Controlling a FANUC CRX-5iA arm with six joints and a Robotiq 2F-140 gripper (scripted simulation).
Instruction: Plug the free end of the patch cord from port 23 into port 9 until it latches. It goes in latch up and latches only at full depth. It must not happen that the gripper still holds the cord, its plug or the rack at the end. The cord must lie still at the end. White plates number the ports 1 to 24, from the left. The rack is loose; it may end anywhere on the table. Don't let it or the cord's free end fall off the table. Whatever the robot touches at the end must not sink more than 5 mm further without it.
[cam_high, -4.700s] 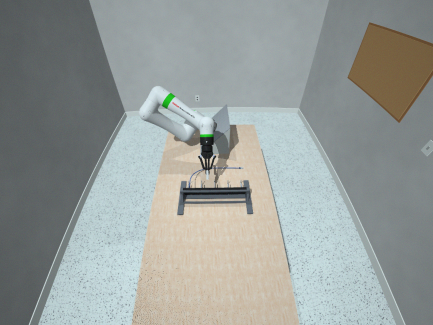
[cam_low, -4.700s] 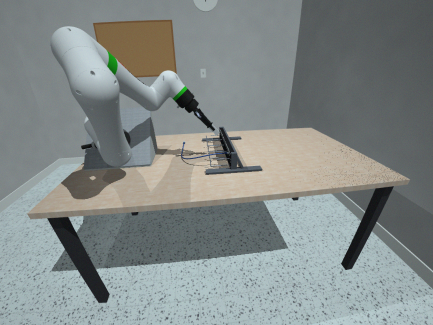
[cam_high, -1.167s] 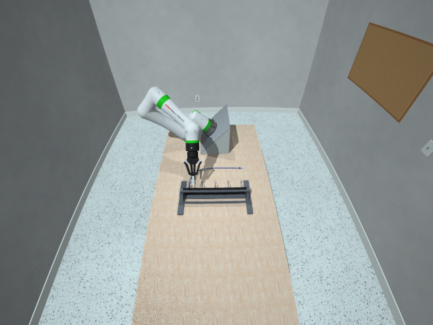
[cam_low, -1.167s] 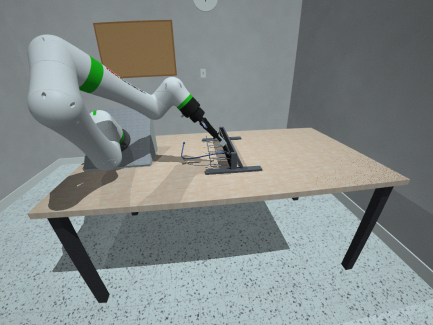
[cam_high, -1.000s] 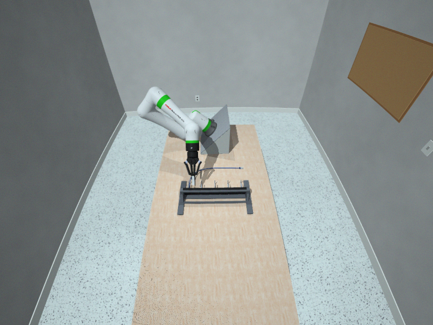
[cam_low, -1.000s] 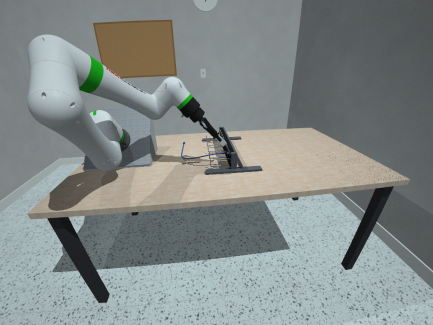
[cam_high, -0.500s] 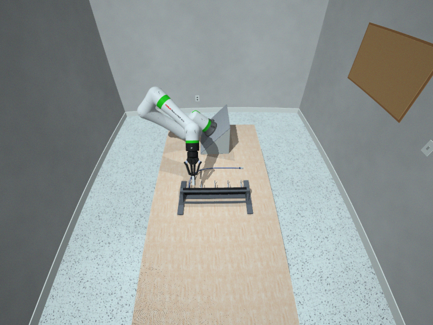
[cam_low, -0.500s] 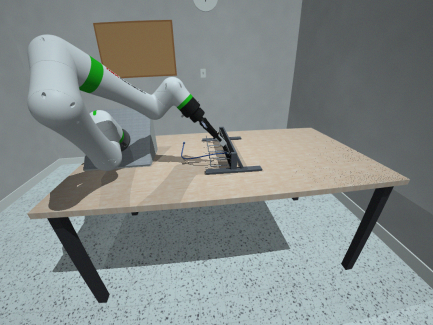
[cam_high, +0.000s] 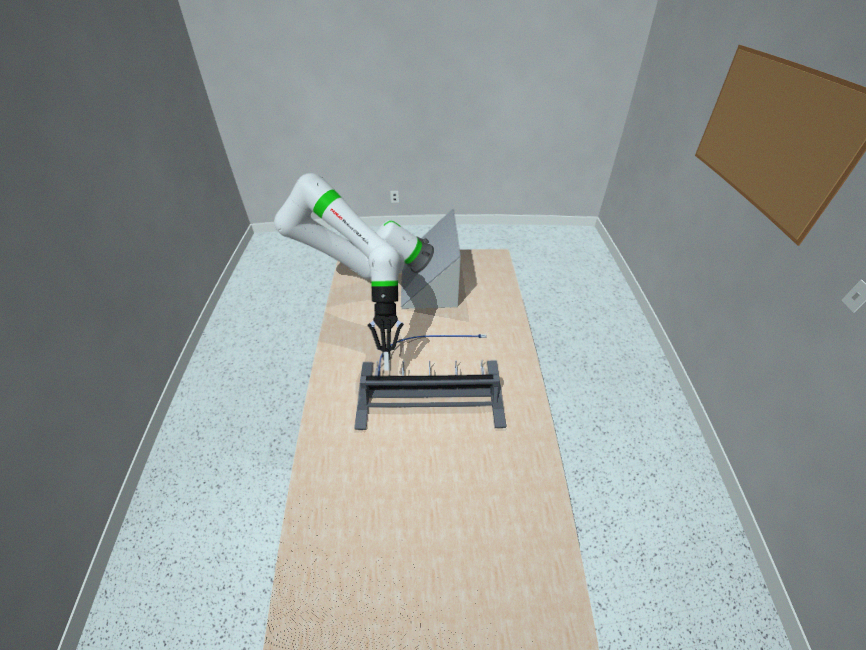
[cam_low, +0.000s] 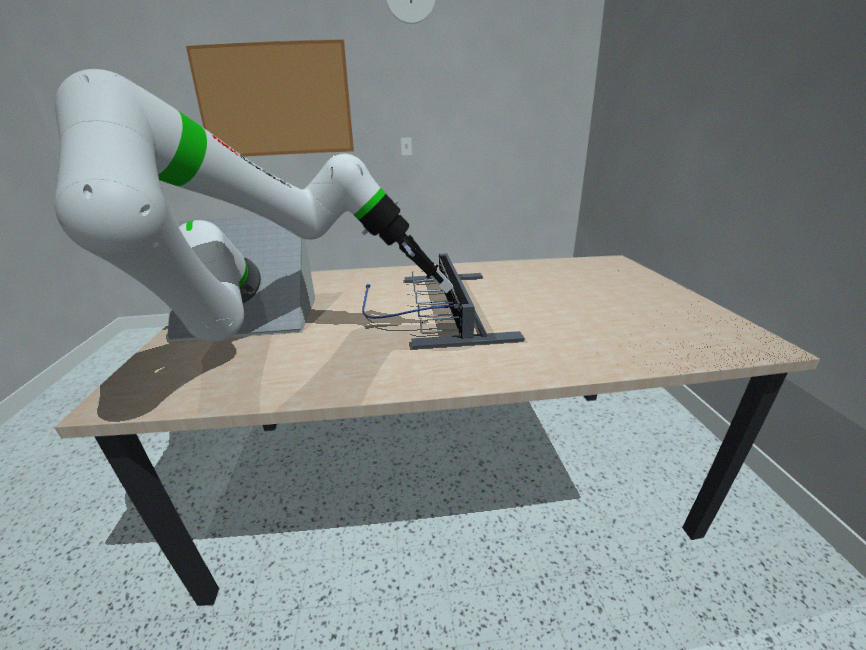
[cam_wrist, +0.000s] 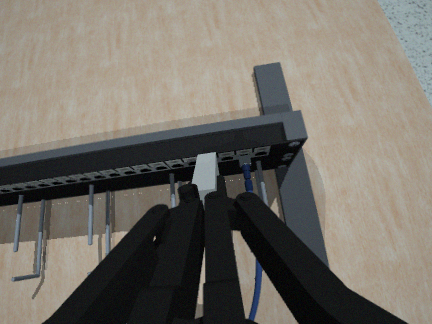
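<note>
The dark rack (cam_high: 433, 382) (cam_low: 503, 338) (cam_wrist: 150, 137) stands on the table with its ports toward the arm. The blue patch cord (cam_high: 440, 336) (cam_low: 391, 316) (cam_wrist: 257, 285) is plugged in near one rack end, second port from the right in the wrist view. It curves toward the arm's side; its free plug (cam_high: 482, 336) (cam_low: 367, 286) points sideways, along the rack's length, outside the wrist view. My gripper (cam_high: 387, 362) (cam_low: 446, 285) (cam_wrist: 209, 167) is shut and empty. Its pale tips are at the port row, left of the plugged end in the wrist view; contact is unclear. Port 9's number is unreadable.
Thin metal hooks (cam_high: 430, 367) (cam_low: 419, 314) (cam_wrist: 90, 215) stick out from the rack's port side, some close to my fingers. The arm's sloped grey pedestal (cam_high: 447, 286) (cam_low: 279, 300) stands behind the cord. The table's edge (cam_low: 454, 403) lies beyond the rack's feet.
</note>
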